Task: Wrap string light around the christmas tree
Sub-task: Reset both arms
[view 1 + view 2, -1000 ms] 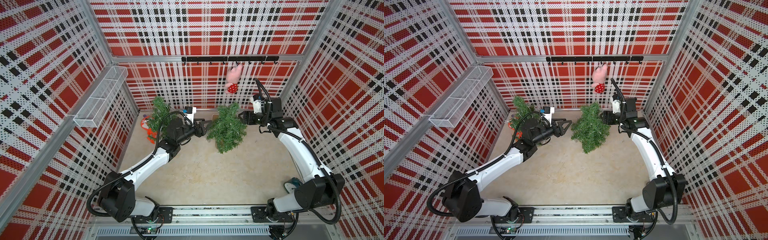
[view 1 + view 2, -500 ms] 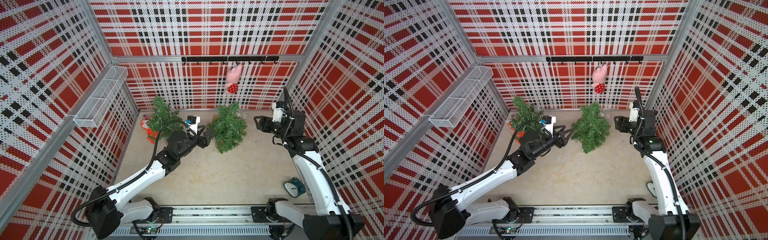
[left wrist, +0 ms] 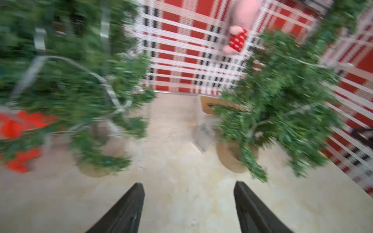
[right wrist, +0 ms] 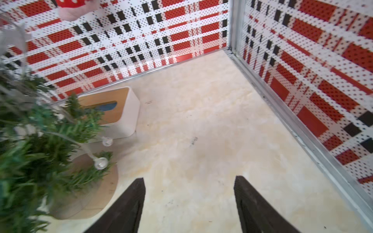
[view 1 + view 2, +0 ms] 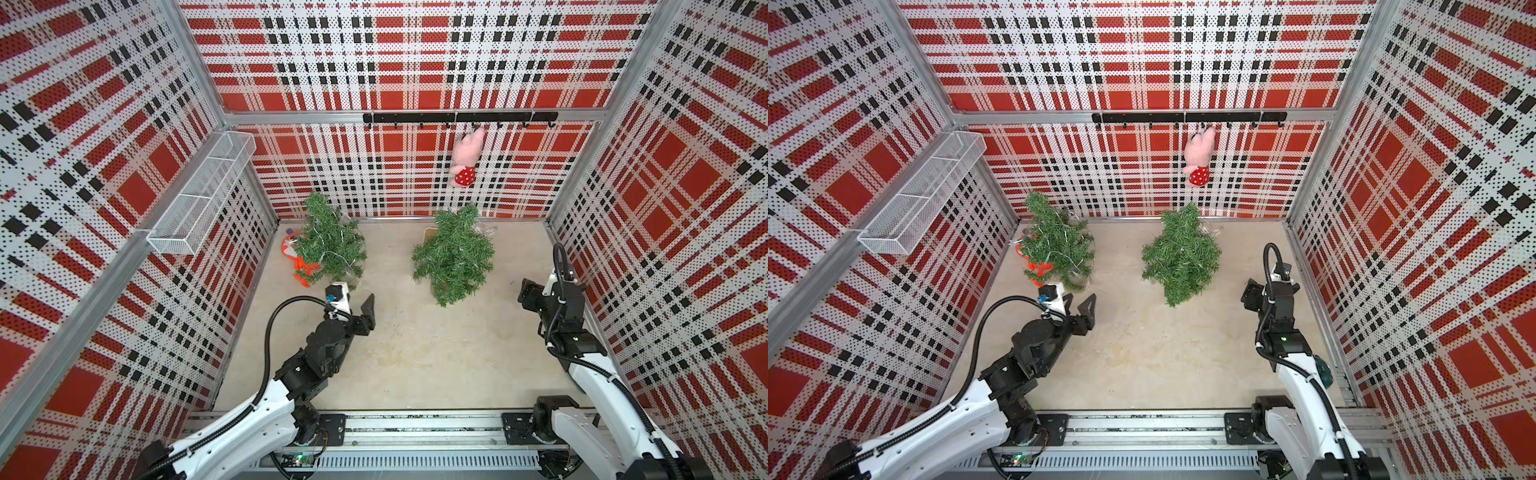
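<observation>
Left christmas tree [image 5: 330, 245], right christmas tree [image 5: 455, 255]: 2, on counter [image 5: 415, 353]. String light [image 4: 100, 162]: strung over both. Wire basket [image 5: 199, 203]: 1, three compartments. Tissue box [image 4: 121, 113]: 1, behind right christmas tree. Left gripper [image 3: 188, 183], right gripper [image 4: 189, 178]: both released.

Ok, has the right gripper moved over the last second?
Yes. The right gripper has drawn back from the tree under the pink toy, toward the front rail; fingers open.
</observation>
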Robot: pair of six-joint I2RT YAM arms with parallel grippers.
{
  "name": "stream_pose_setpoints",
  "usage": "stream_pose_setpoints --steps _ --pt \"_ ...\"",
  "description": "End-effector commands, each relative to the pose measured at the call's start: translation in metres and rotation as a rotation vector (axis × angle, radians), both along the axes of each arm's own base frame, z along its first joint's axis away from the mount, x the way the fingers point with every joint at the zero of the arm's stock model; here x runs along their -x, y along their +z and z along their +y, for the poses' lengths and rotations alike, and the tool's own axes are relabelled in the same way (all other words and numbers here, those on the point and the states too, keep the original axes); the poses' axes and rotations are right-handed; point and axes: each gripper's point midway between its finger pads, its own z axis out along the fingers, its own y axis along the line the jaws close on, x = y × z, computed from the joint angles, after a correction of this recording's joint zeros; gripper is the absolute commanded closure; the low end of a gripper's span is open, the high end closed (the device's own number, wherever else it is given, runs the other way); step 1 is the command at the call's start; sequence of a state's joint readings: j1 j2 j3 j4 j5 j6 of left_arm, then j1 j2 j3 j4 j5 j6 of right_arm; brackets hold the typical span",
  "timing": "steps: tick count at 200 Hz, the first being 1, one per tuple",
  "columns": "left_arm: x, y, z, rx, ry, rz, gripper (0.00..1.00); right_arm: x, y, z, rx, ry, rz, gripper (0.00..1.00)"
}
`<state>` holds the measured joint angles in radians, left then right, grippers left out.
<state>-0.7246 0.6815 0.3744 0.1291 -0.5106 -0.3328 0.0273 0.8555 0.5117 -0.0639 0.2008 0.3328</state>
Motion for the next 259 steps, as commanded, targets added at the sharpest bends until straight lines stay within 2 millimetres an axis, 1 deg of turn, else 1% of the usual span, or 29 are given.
stream_pose_setpoints --steps 1,10,13,29,35,40,51,70,84,85,89,95,97,99,112,124,147,154,164,180,198,204,210,211,214,230,241,247,259 --pt "-0.013 0.003 0.049 0.027 0.204 -0.016 0.26 -0.003 0.034 -0.030 0.099 -0.147 -0.183 0.26" --pt "-0.014 -0.003 0.070 0.005 0.303 -0.009 0.26 0.000 0.028 -0.038 0.135 -0.191 -0.179 0.25" --pt "-0.013 -0.005 0.077 0.023 0.340 -0.009 0.26 0.001 0.026 -0.041 0.147 -0.206 -0.178 0.25" --pt "-0.005 -0.017 0.113 0.001 0.515 -0.042 0.26 0.006 0.019 -0.050 0.195 -0.252 -0.183 0.23" --pt "-0.002 -0.018 0.127 -0.006 0.583 -0.068 0.26 0.007 0.017 -0.052 0.199 -0.263 -0.187 0.23" --pt "0.001 -0.024 0.135 -0.033 0.620 -0.078 0.26 0.007 0.014 -0.052 0.196 -0.264 -0.192 0.23" --pt "0.006 -0.024 0.155 -0.027 0.725 -0.116 0.25 0.005 0.009 -0.050 0.187 -0.250 -0.206 0.23" --pt "0.004 -0.022 0.170 -0.035 0.773 -0.157 0.25 -0.004 -0.002 -0.044 0.181 -0.216 -0.220 0.23" --pt "0.006 -0.022 0.182 -0.034 0.800 -0.208 0.23 -0.010 -0.011 -0.043 0.188 -0.205 -0.213 0.23" --pt "0.007 -0.025 0.183 -0.043 0.800 -0.203 0.23 -0.010 -0.012 -0.043 0.186 -0.206 -0.215 0.23" --pt "0.010 -0.027 0.187 -0.037 0.807 -0.226 0.23 -0.011 -0.013 -0.042 0.181 -0.204 -0.230 0.23" --pt "0.013 -0.030 0.193 -0.024 0.809 -0.254 0.23 -0.013 -0.010 -0.037 0.178 -0.175 -0.269 0.23" --pt "0.013 -0.031 0.192 -0.020 0.796 -0.262 0.23 -0.014 -0.011 -0.035 0.177 -0.162 -0.276 0.23" --pt "0.015 -0.032 0.200 -0.017 0.819 -0.270 0.23 -0.015 -0.010 -0.033 0.177 -0.153 -0.286 0.23" --pt "0.015 -0.041 0.209 0.014 0.793 -0.288 0.22 -0.023 -0.014 -0.021 0.150 -0.084 -0.306 0.18" --pt "0.009 -0.046 0.212 0.042 0.750 -0.291 0.22 -0.029 -0.018 -0.013 0.160 -0.047 -0.317 0.15" --pt "-0.005 -0.039 0.207 0.045 0.662 -0.330 0.22 -0.036 -0.034 -0.001 0.199 -0.001 -0.292 0.13" --pt "-0.010 -0.039 0.205 0.043 0.642 -0.331 0.22 -0.038 -0.032 0.003 0.219 0.011 -0.302 0.12" --pt "-0.014 -0.034 0.205 0.035 0.622 -0.352 0.22 -0.040 -0.034 0.011 0.242 0.044 -0.286 0.11" --pt "-0.023 -0.027 0.202 0.004 0.582 -0.378 0.22 -0.041 -0.030 0.010 0.257 0.040 -0.306 0.10" --pt "-0.031 -0.032 0.202 -0.029 0.574 -0.354 0.22 -0.041 -0.032 0.014 0.267 0.060 -0.307 0.09" --pt "-0.033 -0.033 0.200 -0.037 0.564 -0.353 0.22 -0.041 -0.032 0.016 0.273 0.072 -0.319 0.05" --pt "-0.036 -0.033 0.198 -0.044 0.552 -0.356 0.22 -0.041 -0.034 0.016 0.280 0.077 -0.323 0.02" --pt "-0.036 -0.034 0.198 -0.047 0.551 -0.353 0.22 -0.041 -0.031 0.016 0.281 0.075 -0.336 0.02" --pt "-0.037 -0.035 0.197 -0.050 0.547 -0.353 0.22 -0.041 -0.032 0.016 0.285 0.077 -0.341 0.00" --pt "-0.041 -0.035 0.192 -0.060 0.528 -0.370 0.21 -0.041 -0.038 0.017 0.288 0.081 -0.360 0.00" --pt "-0.045 -0.040 0.187 -0.075 0.517 -0.360 0.21 -0.039 -0.044 0.020 0.295 0.098 -0.368 0.00" --pt "-0.048 -0.044 0.184 -0.087 0.509 -0.345 0.20 -0.038 -0.042 0.021 0.302 0.100 -0.389 0.00" --pt "-0.054 -0.043 0.182 -0.110 0.515 -0.344 0.19 -0.039 -0.046 0.021 0.303 0.090 -0.359 0.00"
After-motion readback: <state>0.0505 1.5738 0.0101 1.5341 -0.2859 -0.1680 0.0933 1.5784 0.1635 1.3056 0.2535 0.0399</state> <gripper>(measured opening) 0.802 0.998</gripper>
